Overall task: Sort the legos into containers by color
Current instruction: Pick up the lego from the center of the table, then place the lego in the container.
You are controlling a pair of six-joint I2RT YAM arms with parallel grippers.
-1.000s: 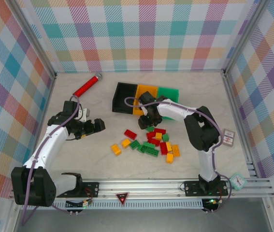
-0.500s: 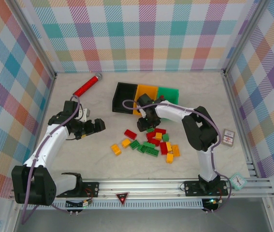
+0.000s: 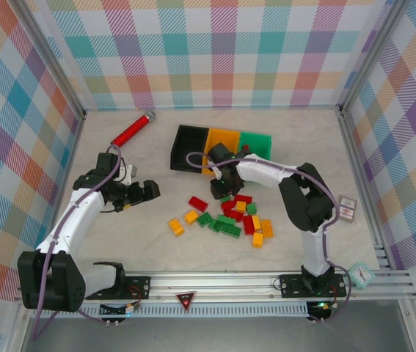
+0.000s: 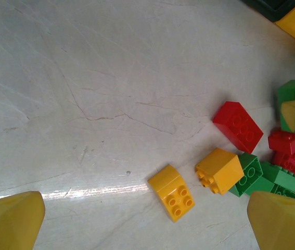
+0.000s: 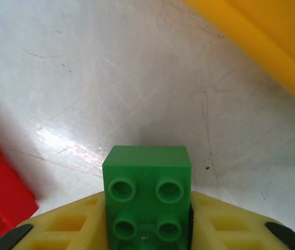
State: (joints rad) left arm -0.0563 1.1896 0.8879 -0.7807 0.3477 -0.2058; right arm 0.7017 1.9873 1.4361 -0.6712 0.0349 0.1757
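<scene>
Right gripper (image 5: pixel 147 232): pinching a green brick (image 5: pixel 147 182). Its yellow fingers (image 5: pixel 64 229) press against both sides of the brick, studs facing the wrist camera. Cannot tell whether the brick is lifted off the table (image 5: pixel 85 78) or resting on it.

From above, the right gripper (image 3: pixel 219 188) sits at the far edge of the pile of bricks (image 3: pixel 231 218), just in front of the row of bins. A red brick (image 5: pixel 1 187) lies close on one side of the held brick; the wall of the orange bin (image 5: pixel 261 47) crosses the upper right corner of the wrist view.

Left gripper (image 3: pixel 146 191): spread wide, holding nothing, touching nothing. It hangs over bare table to the left of the pile. Its wrist view has the two yellow fingertips (image 4: pixel 12 221) far apart in the lower corners. Between them lie two loose yellow bricks (image 4: pixel 171 192), one red brick (image 4: pixel 238 125) and the green-and-red edge of the pile.

Bins: black bin (image 3: pixel 187 147), orange bin (image 3: pixel 221 143), green bin (image 3: pixel 255 141), side by side and touching, beyond the pile.

Red cylinder (image 3: pixel 133 130) lies far left, well apart from the bricks.
</scene>
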